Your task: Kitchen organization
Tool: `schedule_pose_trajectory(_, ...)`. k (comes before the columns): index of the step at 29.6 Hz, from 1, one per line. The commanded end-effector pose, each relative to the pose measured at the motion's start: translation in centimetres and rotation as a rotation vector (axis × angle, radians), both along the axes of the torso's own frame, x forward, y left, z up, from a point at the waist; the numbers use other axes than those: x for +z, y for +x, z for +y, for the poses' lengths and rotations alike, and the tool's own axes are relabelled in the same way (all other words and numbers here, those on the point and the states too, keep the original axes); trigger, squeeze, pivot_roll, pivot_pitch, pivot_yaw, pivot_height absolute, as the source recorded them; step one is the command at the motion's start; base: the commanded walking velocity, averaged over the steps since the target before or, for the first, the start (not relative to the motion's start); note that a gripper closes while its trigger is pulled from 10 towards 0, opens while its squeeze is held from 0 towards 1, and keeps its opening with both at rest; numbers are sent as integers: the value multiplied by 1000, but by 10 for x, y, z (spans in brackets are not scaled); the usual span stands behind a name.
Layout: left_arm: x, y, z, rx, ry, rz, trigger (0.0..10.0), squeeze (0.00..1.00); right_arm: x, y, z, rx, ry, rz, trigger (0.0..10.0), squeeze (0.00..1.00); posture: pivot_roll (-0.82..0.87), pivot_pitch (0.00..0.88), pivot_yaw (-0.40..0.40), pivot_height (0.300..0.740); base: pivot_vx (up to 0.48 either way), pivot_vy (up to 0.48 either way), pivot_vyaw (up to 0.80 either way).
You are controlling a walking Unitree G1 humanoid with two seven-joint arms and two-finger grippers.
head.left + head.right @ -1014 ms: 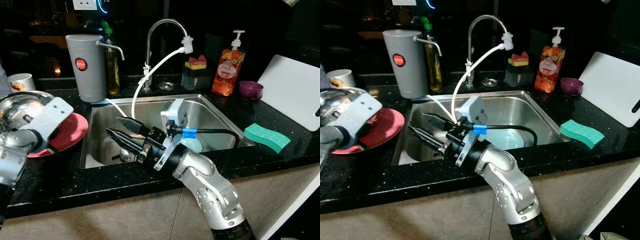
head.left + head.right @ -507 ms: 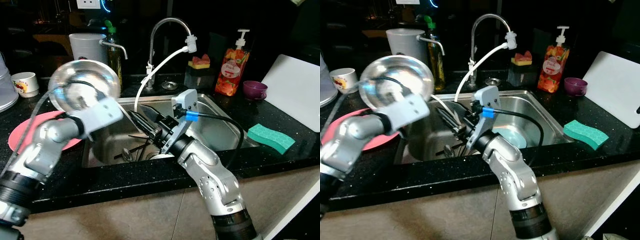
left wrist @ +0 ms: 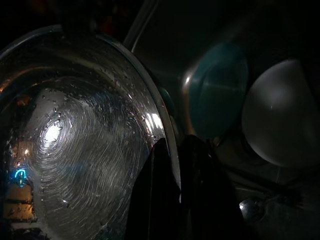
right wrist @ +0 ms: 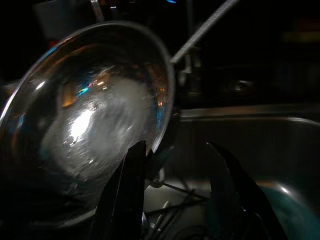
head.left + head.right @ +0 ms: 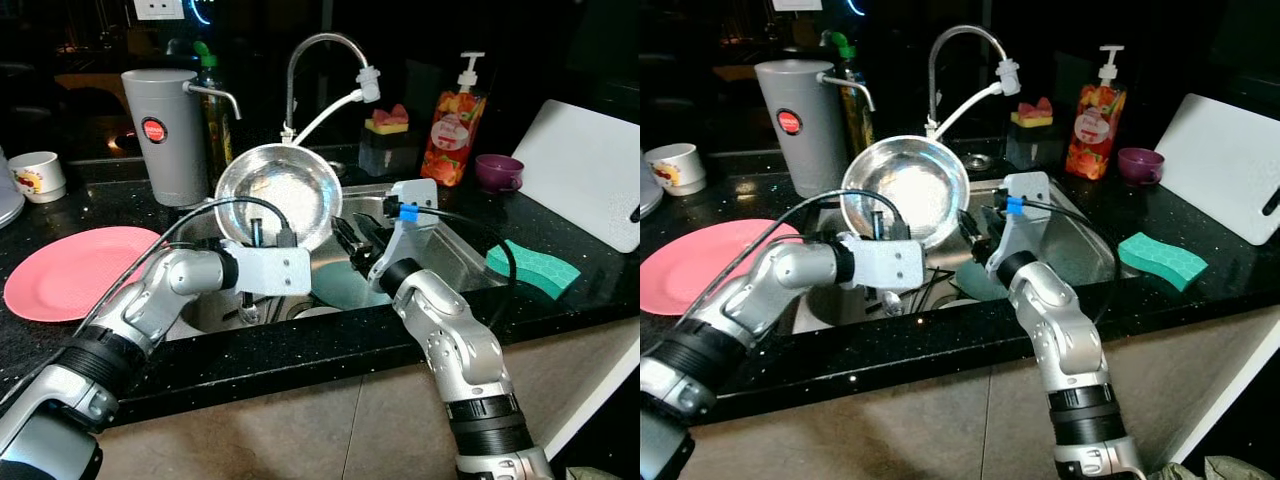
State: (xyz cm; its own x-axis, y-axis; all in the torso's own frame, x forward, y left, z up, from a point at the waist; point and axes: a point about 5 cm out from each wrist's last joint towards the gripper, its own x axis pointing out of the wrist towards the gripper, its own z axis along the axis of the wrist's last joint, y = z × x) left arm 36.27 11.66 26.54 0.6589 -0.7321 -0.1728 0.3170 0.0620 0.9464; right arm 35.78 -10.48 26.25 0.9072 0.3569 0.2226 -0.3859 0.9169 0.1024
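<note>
While left claw (image 3: 172,190) pinches wet steel bowl (image 5: 278,195) rim, right claw (image 4: 182,192) gapes; light, stiff, slippery.

The room is dark, with a nearly black wall across the top of the frame, a white wall socket (image 5: 160,8) at the upper left and a thin ring of blue light (image 5: 205,12) just beside it. A black speckled table (image 5: 300,345) runs across the middle of the frame, catching small glints of light, with a stainless sink (image 5: 455,262) sunk into its centre and a curved chrome tap (image 5: 300,60) behind it. Below the table edge, plain beige cabinet fronts (image 5: 300,430) fill the bottom of the frame.
</note>
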Motion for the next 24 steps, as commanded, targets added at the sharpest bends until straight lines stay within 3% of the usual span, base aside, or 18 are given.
schedule_pose_trajectory(1,11,-2,-4,-30,1,-90,10000,0,-9,8,-8,-83,3,74,10000,0,90,76,4,740,0,0,0)
schedule_pose_trajectory(13,20,-16,-14,-151,0,-315,10000,0,-11,19,-2,-72,79,152,10000,0,119,66,-22,740,0,0,0)
schedule_pose_trajectory(15,18,-19,-16,-183,45,-379,10000,0,-12,21,3,-27,118,189,10000,0,120,66,-24,740,0,0,0)
schedule_pose_trajectory(21,13,-20,-16,-201,75,-435,10000,0,-9,20,12,73,196,218,10000,0,122,64,-27,740,0,0,0)
schedule_pose_trajectory(22,12,-20,-15,-199,76,-434,10000,0,-9,21,11,65,192,215,3490,0,122,64,-27,740,0,0,0)
schedule_pose_trajectory(23,12,-19,-15,-198,76,-435,10000,0,-9,21,11,60,193,214,1098,0,122,64,-27,740,0,0,0)
schedule_pose_trajectory(24,11,-19,-15,-197,77,-436,10000,0,-9,21,10,57,194,213,1098,0,119,62,-26,740,0,0,0)
